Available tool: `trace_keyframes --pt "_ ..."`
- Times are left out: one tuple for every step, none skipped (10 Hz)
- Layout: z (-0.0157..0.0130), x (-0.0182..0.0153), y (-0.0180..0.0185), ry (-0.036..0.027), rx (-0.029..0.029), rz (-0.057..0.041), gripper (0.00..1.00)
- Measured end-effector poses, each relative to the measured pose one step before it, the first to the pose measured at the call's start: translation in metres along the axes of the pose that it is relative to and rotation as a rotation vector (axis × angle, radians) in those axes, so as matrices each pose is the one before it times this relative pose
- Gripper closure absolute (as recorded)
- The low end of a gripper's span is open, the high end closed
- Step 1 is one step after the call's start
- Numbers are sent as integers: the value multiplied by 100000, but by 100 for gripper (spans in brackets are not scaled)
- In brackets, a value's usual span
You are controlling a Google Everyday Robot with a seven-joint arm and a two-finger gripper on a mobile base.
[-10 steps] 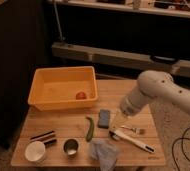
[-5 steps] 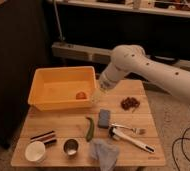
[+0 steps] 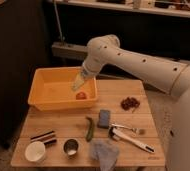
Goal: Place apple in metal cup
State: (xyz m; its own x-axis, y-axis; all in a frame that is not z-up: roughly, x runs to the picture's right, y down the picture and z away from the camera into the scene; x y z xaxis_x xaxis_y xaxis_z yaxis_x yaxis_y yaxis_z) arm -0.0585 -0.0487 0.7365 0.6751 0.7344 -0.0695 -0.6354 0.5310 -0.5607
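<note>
The tool (image 3: 80, 81) is hanging above the orange bin (image 3: 40, 97), over its right half, jaws standing apart and gripping nothing. The apple (image 3: 81, 95) is sitting on the bin floor well below the tool, near the bin's front right corner; the fingertips are not touching it. The white arm (image 3: 138, 60) is stretching in from the right of the bin and bending over its back rim.

The bin is resting on the back left part of the wooden desk (image 3: 138, 117). Right of the bin, grapes (image 3: 130, 103) are lying on the desk. In front of the bin, a grey sponge (image 3: 104, 118) and a green vegetable (image 3: 90, 129) are lying side by side, with a fork (image 3: 128, 129) and a white-handled utensil (image 3: 135, 141) further right.

Well in front of the bin, near the desk's front edge, the metal cup (image 3: 70, 147) is standing upright, far from the apple. A white cup (image 3: 35, 151) is standing to its left and a crumpled cloth (image 3: 105, 152) is lying to its right.
</note>
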Motion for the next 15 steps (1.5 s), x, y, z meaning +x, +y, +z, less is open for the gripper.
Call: trace_keyframes --pt "14 -66 -56 -57 189 327 20" --pt "-22 46 -73 -7 27 143 20" --pt "94 31 -7 196 -135 -93 20" --pt "228 30 17 204 1475 -1398 20" --pt "432 -410 198 202 1769 -966 20" --pt "1220 -769 478 822 736 -1004 20" --pt "1982 -1103 905 1166 -247 -1057 20" --pt "1352 -966 878 741 -768 -754 20" --pt "1620 -1304 1244 1004 -1556 -1004 20" --pt "2025 -1192 800 1484 -2143 -607 20" --pt "1305 -413 -95 1325 -1507 85 20" --pt "1197 -355 -652 1874 -398 212 20" --pt "1076 -271 -987 2095 -12 151 20" --pt "666 51 -1167 1175 46 876 20" --pt "870 245 -1485 1322 -361 1422 20"
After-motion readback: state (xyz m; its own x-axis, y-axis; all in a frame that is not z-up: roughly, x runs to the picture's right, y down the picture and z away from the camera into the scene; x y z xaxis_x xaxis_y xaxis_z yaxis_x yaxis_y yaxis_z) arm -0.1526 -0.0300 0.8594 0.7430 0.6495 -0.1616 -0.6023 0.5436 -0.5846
